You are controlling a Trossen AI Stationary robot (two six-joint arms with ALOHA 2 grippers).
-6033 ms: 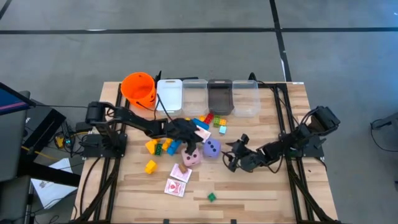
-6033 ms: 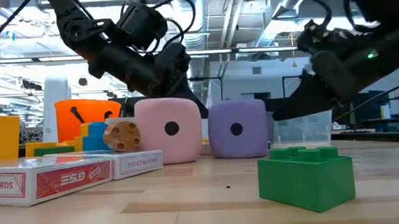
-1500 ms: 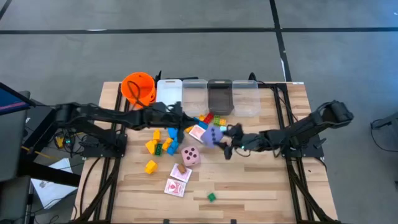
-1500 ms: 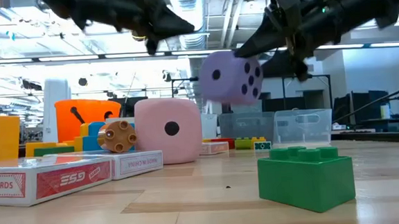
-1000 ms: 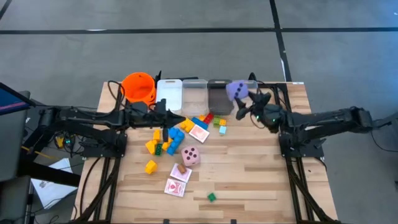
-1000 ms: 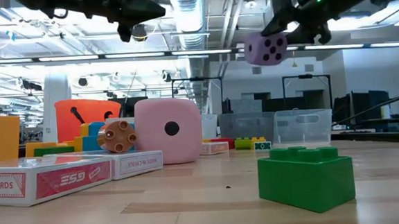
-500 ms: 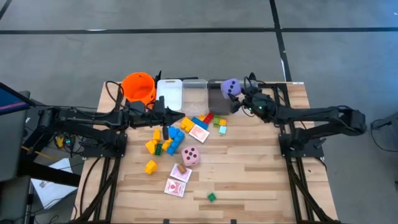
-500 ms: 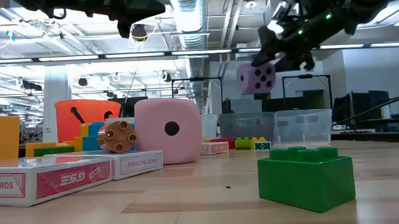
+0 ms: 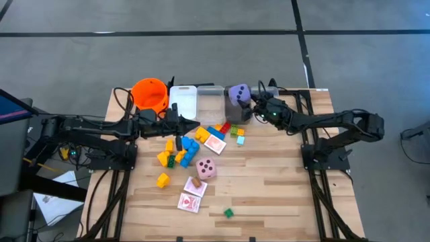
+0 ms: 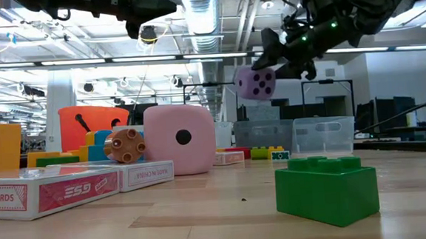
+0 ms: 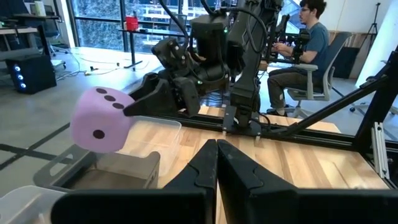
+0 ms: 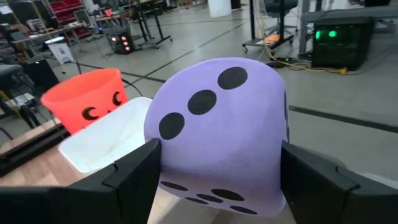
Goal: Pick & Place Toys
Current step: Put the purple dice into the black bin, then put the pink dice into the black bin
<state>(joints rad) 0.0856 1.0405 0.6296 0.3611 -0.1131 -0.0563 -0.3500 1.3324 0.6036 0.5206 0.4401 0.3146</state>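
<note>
Over the clear bins (image 9: 224, 102), right gripper (image 9: 250, 102) clamps the purple die (image 9: 238, 93) aloft.
Left gripper (image 9: 190, 126) hangs with fingers pressed together, holding nothing, above the scattered blocks (image 9: 180, 153) beside the pink die (image 9: 206, 167).

The right tool (image 9: 247, 102) lifted the purple die (image 9: 238, 93) off the bench from beside the pink die (image 9: 206, 168) and carried it up over the clear bins (image 9: 209, 104), apparently above the dark third bin (image 9: 236, 111). The left tool (image 9: 190, 127) withdrew from the pink die toward the orange bucket (image 9: 149, 95).
</note>
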